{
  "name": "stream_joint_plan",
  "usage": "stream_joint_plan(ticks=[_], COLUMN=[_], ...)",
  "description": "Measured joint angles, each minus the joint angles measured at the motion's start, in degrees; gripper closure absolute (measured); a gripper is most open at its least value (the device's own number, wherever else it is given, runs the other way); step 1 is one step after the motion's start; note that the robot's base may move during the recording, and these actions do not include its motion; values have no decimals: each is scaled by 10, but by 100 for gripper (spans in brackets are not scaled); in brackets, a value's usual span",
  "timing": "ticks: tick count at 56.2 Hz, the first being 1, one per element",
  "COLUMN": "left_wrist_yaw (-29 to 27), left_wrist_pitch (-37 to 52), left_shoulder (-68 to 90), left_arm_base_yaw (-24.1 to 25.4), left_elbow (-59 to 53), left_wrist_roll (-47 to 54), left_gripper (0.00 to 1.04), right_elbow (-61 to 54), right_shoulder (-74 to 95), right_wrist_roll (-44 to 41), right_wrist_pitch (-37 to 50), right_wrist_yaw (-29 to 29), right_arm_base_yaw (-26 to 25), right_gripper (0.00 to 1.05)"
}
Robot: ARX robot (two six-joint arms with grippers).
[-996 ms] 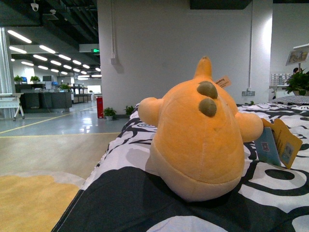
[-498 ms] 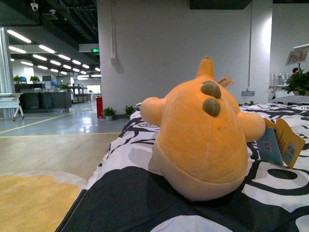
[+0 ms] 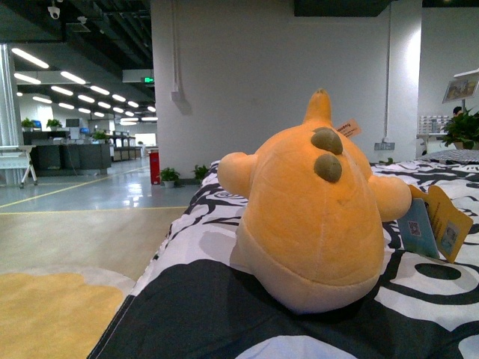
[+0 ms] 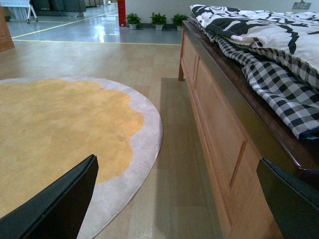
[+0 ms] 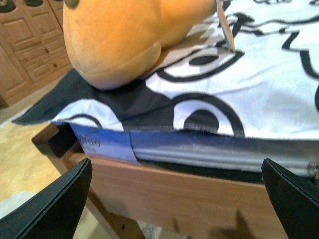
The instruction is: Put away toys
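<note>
Approach step: plush toy (image 3: 314,202) centre-frame on the bed (image 3: 194,314), ungrasped; left pincer (image 4: 177,199) and right pincer (image 5: 174,199) spread empty (right should probably lift next).

1. A black-and-white patterned quilt (image 3: 217,314) covers a bed, spread out just beyond the right fingers (image 5: 50,204). Its hem hangs over a grey mattress (image 5: 214,152) bearing a blue label (image 5: 102,144).
2. The wooden bed frame (image 4: 219,134) runs close beside one of the left fingers (image 4: 55,204), with a checked sheet (image 4: 279,84) draped along its top edge.
3. A round yellow rug (image 4: 60,124) with a pale grey scalloped border lies on the wood floor (image 4: 124,55), directly ahead of the left fingers.
4. Far beyond those fingers, potted plants (image 4: 158,19) and a red box (image 4: 121,12) stand at the foot of a white wall (image 3: 247,67).
5. Panelled wooden cabinets (image 5: 25,40) stand past the right fingers, across the floor.
</note>
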Motion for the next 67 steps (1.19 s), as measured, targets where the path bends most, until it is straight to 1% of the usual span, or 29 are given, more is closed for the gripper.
stream_joint_plan(ticks=[7,11,22,34,44,60,67], left_wrist_yaw=[0,0,0,0,0,0,0], left_wrist_pitch=[0,0,0,0,0,0,0], left_shoulder=[0,0,0,0,0,0,0], left_arm_base_yaw=[0,0,0,0,0,0,0], left_elbow=[0,0,0,0,0,0,0], left_wrist_roll=[0,0,0,0,0,0,0], left_gripper=[6,6,6,6,6,6,6], right_elbow=[42,74,156,248,315,399,423], right_shoulder=[82,137,256,385,468,584,623], right_wrist_roll=[1,1,-21,-60,-74,-84,-94], right_wrist_pitch=[88,134,192,218,229,233,242], right_wrist_yaw=[23,43,101,170,214,272,299], right_arm_base_yaw=[19,40,119,207,261,315,322], right_gripper=[0,0,0,0,0,0,0])
